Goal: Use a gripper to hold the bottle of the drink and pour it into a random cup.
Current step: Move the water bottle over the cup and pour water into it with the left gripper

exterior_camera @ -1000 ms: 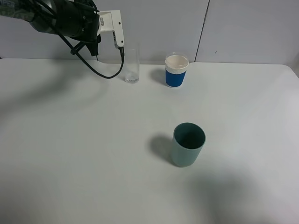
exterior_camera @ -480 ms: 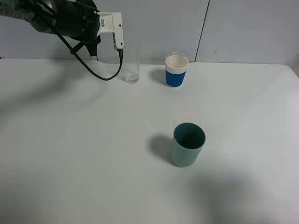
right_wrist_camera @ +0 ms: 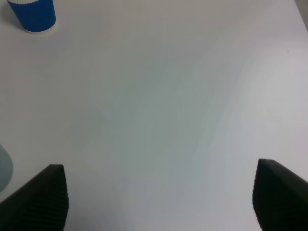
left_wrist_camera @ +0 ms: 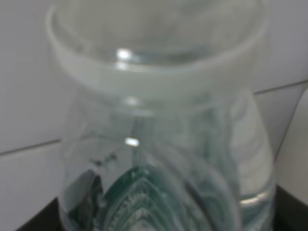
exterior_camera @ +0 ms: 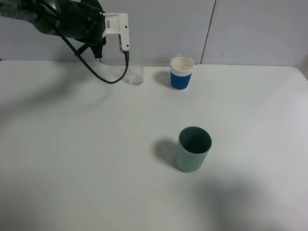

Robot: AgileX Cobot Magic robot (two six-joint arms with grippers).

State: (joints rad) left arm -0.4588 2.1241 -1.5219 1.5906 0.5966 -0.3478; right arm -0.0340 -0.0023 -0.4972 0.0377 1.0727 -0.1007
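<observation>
My left gripper (exterior_camera: 123,37), black with a white camera mount beside it, on a black arm, hangs at the back left, just above and left of the tall clear glass (exterior_camera: 135,67). The left wrist view is filled by the clear bottle (left_wrist_camera: 159,159) with its ribbed neck and green label, held very close in the jaws. In the exterior high view the bottle is hidden by the arm. My right gripper (right_wrist_camera: 163,202) is open and empty above bare table; it is out of the exterior high view.
A white paper cup with a blue band (exterior_camera: 182,73) stands right of the glass; it also shows in the right wrist view (right_wrist_camera: 32,14). A wider grey-green plastic cup (exterior_camera: 193,148) stands in the middle of the white table (exterior_camera: 72,159). A grey wall is behind.
My left gripper has shifted slightly to the right, closer to the glass's rim. The cups and the glass have not moved.
</observation>
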